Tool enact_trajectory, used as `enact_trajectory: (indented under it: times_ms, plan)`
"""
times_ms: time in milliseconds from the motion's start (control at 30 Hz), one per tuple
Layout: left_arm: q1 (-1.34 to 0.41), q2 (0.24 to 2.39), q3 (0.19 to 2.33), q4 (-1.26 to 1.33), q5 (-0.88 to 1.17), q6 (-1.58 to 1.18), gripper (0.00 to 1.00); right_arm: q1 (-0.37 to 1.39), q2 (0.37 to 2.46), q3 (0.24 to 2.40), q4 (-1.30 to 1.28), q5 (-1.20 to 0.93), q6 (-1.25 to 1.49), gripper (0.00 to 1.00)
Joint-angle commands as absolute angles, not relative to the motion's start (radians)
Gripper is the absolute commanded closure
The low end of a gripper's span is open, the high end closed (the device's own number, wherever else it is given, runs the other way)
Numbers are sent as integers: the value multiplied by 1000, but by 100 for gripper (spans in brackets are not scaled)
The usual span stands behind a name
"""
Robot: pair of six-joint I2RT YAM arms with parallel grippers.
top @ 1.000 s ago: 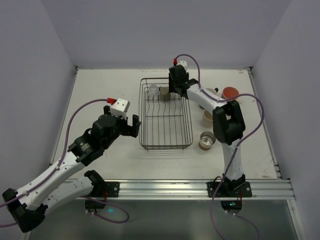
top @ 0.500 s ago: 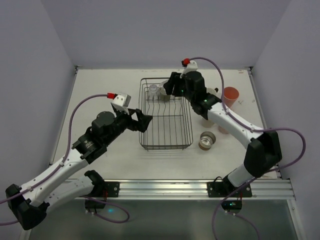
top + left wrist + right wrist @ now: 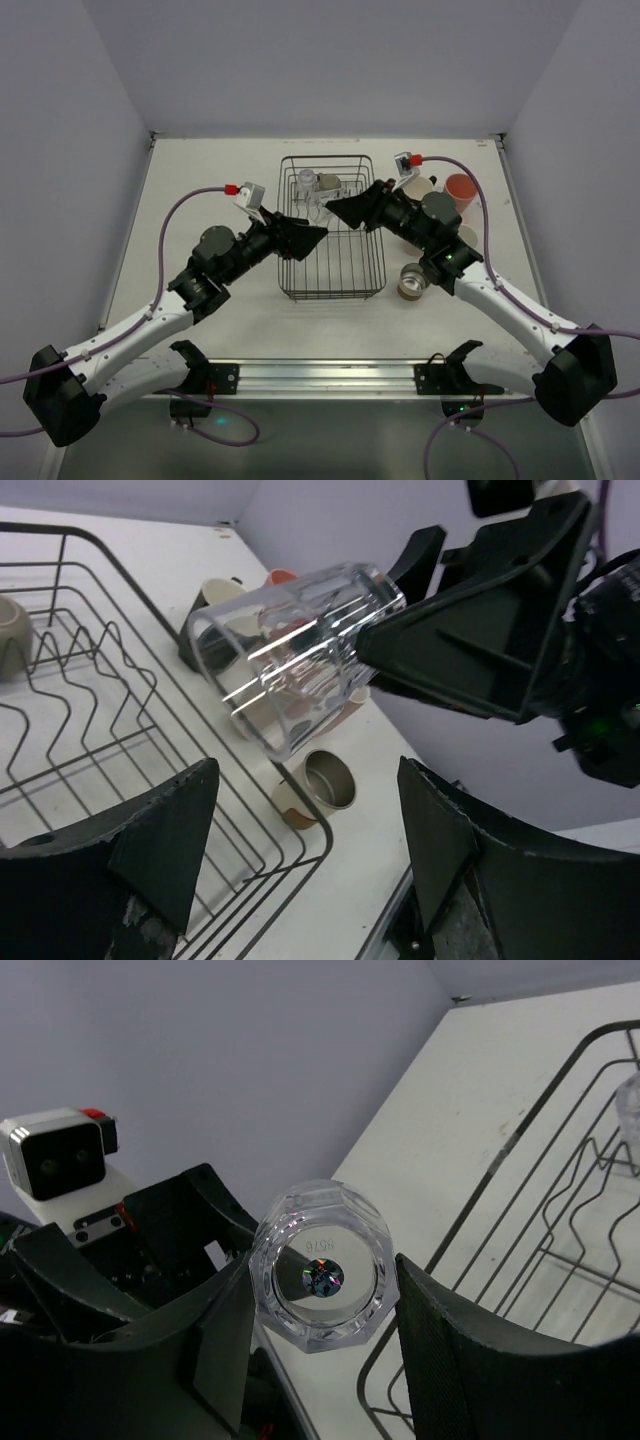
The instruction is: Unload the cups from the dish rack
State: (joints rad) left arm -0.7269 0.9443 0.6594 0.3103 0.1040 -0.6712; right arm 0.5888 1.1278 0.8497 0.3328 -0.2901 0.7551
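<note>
Right gripper [image 3: 338, 208] clamps clear glass [image 3: 290, 655] sideways, mid-air over dish rack [image 3: 332, 296], frame centre. Left gripper [image 3: 312, 233] spread wide facing it. Likely handover: left should close on body before right lets go.

**Pale Walls on Three Sides of a White Desk**

Seen from above, an off-white rectangular desk [image 3: 200, 190] fills the middle of the view. Plain lavender-grey walls box it in: a back wall [image 3: 320, 60] at 12 o'clock, a left wall [image 3: 60, 150] at 9 o'clock and a right wall [image 3: 590, 150] at 3 o'clock. At 6 o'clock a silver aluminium rail [image 3: 330, 377] runs along the desk's near edge, with a dark grey-green floor [image 3: 330, 440] below it. The light is soft and even, and shadows on the desk are faint.
</note>
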Motion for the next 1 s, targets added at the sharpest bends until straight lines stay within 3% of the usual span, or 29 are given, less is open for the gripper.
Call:
enact_trajectory:
  times_ms: [0, 300, 400, 433, 533, 767, 833, 900, 967]
  plan:
    - [-721, 943, 650, 483, 163, -742, 25, 589, 1144, 813, 509, -434, 867, 71]
    - [-721, 945, 652, 497, 150, -706, 42, 591, 1244, 764, 747, -590, 1054, 71]
    - [-721, 946, 649, 522, 153, -693, 64, 594, 1281, 750, 796, -604, 1089, 71]
    - [-721, 943, 650, 514, 150, -690, 81, 594, 1287, 747, 805, -604, 1095, 70]
    - [-721, 922, 663, 488, 109, -672, 100, 592, 1310, 749, 831, -621, 1112, 63]
    - [-722, 873, 727, 303, -72, -582, 100, 581, 1295, 744, 763, -601, 1082, 7]
    - [-721, 871, 744, 202, -239, -563, 100, 578, 1261, 738, 720, -566, 1048, 1]
    - [-707, 918, 791, 103, -377, -552, 100, 578, 1230, 739, 637, -516, 997, 1]
    - [-660, 975, 846, 42, -399, -543, 100, 578, 1209, 744, 560, -493, 967, 1]
